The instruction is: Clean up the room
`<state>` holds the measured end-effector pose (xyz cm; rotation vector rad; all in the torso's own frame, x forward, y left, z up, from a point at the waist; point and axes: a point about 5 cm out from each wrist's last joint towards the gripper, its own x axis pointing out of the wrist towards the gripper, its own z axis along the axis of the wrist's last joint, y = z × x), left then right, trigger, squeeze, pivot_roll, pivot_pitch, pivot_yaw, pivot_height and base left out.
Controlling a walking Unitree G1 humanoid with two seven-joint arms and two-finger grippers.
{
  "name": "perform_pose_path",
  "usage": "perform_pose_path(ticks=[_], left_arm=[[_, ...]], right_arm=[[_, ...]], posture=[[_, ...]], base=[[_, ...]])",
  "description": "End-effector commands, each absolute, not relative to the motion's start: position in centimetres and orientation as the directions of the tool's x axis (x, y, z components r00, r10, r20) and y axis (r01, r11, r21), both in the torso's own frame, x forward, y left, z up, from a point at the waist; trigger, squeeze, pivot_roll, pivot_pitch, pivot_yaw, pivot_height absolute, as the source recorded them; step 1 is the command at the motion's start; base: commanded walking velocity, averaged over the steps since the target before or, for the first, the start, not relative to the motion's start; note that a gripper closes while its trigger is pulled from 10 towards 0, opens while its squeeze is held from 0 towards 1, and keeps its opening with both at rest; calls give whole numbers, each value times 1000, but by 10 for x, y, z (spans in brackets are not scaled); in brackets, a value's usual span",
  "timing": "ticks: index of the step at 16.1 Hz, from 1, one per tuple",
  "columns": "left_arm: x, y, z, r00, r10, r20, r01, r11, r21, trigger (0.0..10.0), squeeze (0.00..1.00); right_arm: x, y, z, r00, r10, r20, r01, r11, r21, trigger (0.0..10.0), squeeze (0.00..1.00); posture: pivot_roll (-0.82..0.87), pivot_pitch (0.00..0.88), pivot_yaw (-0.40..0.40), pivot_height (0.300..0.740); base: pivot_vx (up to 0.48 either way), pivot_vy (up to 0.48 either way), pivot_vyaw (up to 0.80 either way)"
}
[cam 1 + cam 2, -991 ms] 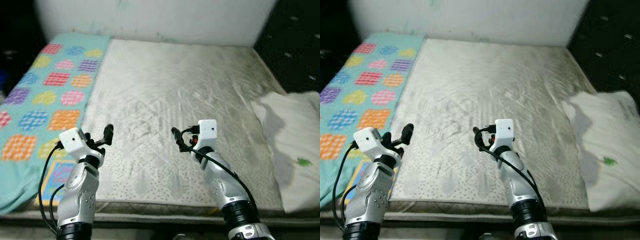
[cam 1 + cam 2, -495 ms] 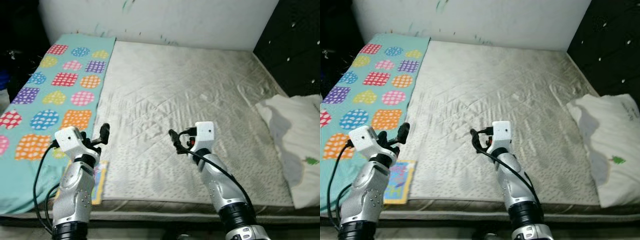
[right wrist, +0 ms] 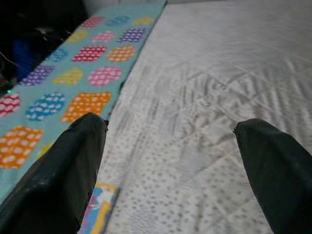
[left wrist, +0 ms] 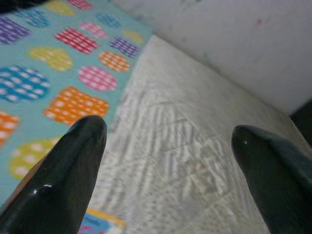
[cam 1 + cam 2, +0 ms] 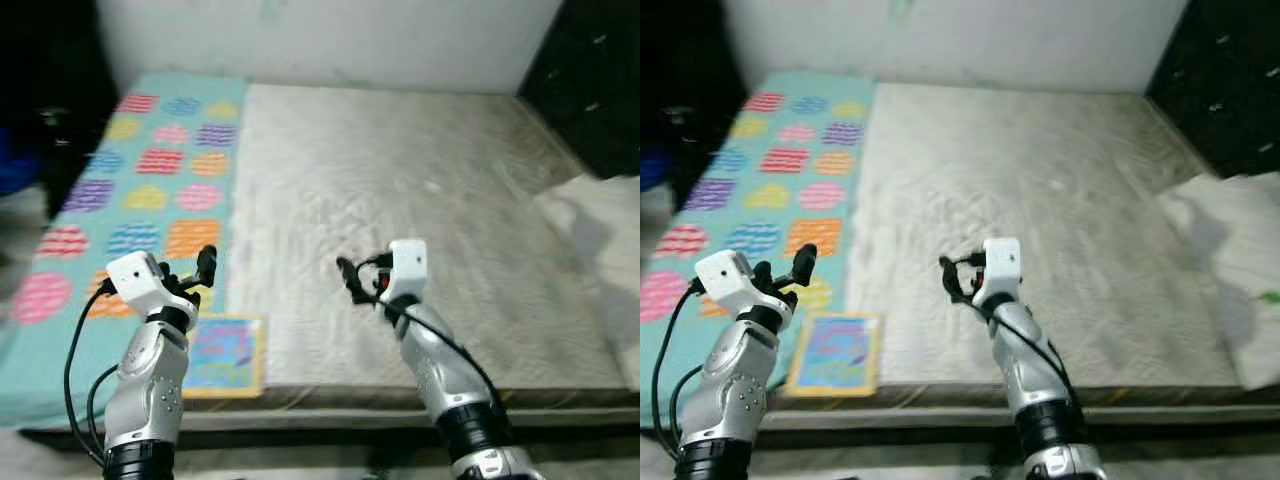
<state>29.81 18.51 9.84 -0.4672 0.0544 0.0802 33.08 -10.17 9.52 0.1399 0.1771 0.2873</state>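
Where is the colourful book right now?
The book lies at the mattress's near edge, on the robot's left, beside the patterned blanket and just ahead of the left gripper.

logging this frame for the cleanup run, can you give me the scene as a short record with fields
setting: bare grey mattress against a white wall
cover: teal blanket with coloured patches along the mattress's left side
loose item: colourful flat book at the near edge, beside the blanket
right side: white pillow at the mattress's right edge
left hand: open, empty, raised above the blanket's edge
right hand: open, empty, raised above the mattress
image quality: head views blurred
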Motion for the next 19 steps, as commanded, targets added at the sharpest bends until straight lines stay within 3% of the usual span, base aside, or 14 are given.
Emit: perform_pose_path(ticks=[1,6,19], left_arm=[[298,177,95,995,41,-91,-78,891,-448,10000,0],[298,177,95,995,42,-88,-77,891,-448,10000,0],[298,177,97,997,40,-70,-67,893,-446,10000,0]], right_arm=[[329,-111,89,948,266,-177,-238,957,164,10000,0],[329,-110,90,947,266,-178,-239,957,163,10000,0],[330,-110,88,944,269,-190,-242,958,156,10000,0]], posture=[[-76,94,-39,740],[-77,94,-40,740],[-78,91,-39,740]], base=[[0,480,0],[0,477,0],[0,0,0]])
